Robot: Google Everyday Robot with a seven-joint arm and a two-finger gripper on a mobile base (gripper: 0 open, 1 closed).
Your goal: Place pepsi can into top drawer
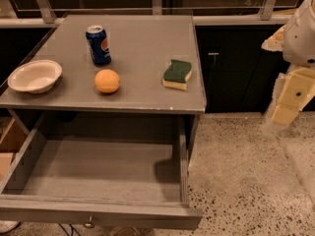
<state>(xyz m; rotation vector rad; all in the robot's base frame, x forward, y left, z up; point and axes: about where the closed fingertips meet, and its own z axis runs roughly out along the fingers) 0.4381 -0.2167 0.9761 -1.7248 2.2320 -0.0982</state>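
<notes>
The pepsi can [99, 44] stands upright on the grey tabletop [142, 43], at its back left. It is dark blue with a silver top. The top drawer [98, 168] is pulled out below the tabletop; its grey floor holds nothing and a small metal knob [89, 224] shows on its front. My gripper [290, 100] hangs at the far right of the view, off the table's right side and well away from the can. It holds nothing that I can see.
An orange [107, 80] lies just in front of the can. A white bowl [34, 75] sits at the tabletop's left edge. A green and yellow sponge [177, 74] lies at the right. Dark cabinets [231, 68] stand behind; speckled floor [246, 181] is at the right.
</notes>
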